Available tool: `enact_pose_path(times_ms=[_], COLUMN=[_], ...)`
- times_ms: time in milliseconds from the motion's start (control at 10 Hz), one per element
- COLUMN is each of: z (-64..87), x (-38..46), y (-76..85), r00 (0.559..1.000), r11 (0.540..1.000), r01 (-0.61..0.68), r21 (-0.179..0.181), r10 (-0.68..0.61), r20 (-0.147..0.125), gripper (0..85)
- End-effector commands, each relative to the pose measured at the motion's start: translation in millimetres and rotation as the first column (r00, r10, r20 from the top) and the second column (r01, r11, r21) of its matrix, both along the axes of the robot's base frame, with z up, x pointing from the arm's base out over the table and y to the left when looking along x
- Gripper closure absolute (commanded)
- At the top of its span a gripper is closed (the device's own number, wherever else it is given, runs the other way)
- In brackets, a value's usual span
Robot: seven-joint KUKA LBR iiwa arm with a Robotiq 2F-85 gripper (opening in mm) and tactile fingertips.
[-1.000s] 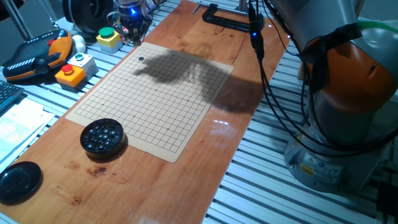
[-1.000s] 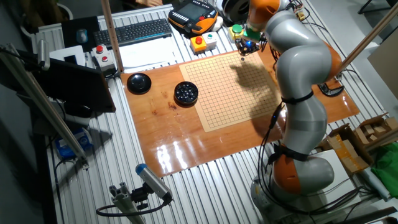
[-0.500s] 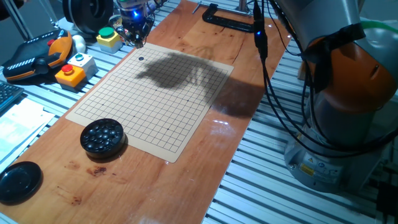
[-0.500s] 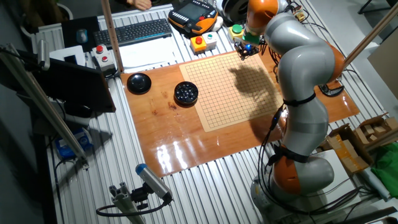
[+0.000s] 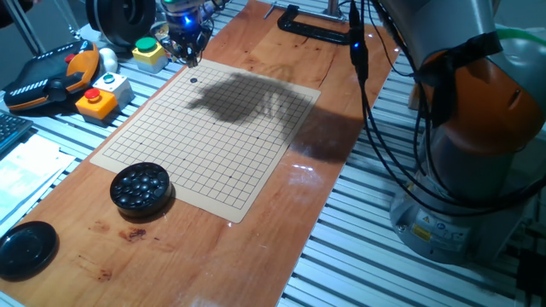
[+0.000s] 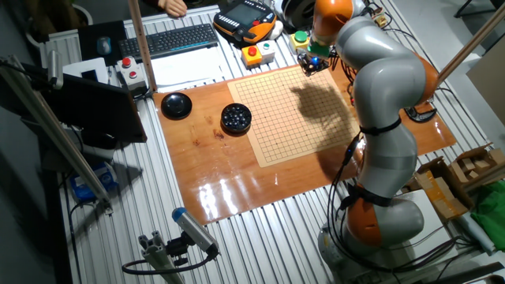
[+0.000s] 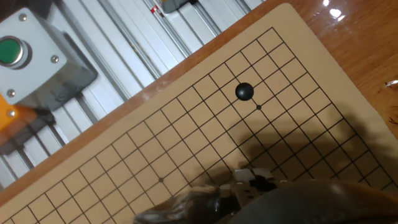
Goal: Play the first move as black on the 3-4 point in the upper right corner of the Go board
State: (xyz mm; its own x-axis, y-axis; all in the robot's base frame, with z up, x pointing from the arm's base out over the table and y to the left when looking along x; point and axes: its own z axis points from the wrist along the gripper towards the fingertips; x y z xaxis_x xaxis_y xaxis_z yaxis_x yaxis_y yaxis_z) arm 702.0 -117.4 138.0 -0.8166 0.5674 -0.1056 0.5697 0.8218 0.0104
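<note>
The black stone (image 7: pixel 244 92) lies on the tan Go board (image 5: pixel 213 145). It sits on a line crossing one step from the corner star dot, third line from one edge and fourth from the other, near the board's corner (image 7: pixel 283 11). It also shows as a small dark dot in one fixed view (image 5: pixel 194 81). My gripper (image 5: pixel 187 56) hangs just beyond that corner, above the stone and apart from it, closed and empty. It also shows in the other fixed view (image 6: pixel 311 65). In the hand view only a blurred part of the fingers (image 7: pixel 250 177) shows at the bottom.
A round black bowl of stones (image 5: pixel 140 185) stands at the board's near left corner, its lid (image 5: pixel 26 248) further left. Button boxes (image 5: pixel 102 94) (image 5: pixel 149 53) and a pendant (image 5: pixel 51 77) lie left of the board. A black clamp (image 5: pixel 311 30) lies behind it. The arm's base (image 5: pixel 478 162) and cables (image 5: pixel 375 128) stand at the right.
My gripper has barely moved. The stone stays in place on the board.
</note>
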Motion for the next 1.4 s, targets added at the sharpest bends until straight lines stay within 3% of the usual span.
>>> enact_pose_path(times_ms=[0,400,600,800,900,1000,1300], z=[-0.2,-0.2,-0.2,-0.2,-0.2,0.7,26.0], x=[0.4,0.4,0.4,0.4,0.4,-1.0,-35.4], y=[-0.3,-0.3,-0.3,-0.3,-0.3,0.3,17.1], r00=[1.000,0.999,0.997,0.995,0.994,0.994,0.993], r11=[1.000,0.999,0.998,0.996,0.993,0.992,0.991], r01=[0.002,-0.005,-0.052,-0.091,-0.102,-0.108,-0.119], r21=[0.000,-0.049,-0.045,-0.024,-0.057,-0.064,-0.062], r10=[-0.002,0.007,0.055,0.092,0.104,0.109,0.119], r20=[0.000,0.053,0.063,0.038,0.023,0.013,-0.007], gripper=[84.3,84.3,84.3,84.3,84.3,84.3,84.3])
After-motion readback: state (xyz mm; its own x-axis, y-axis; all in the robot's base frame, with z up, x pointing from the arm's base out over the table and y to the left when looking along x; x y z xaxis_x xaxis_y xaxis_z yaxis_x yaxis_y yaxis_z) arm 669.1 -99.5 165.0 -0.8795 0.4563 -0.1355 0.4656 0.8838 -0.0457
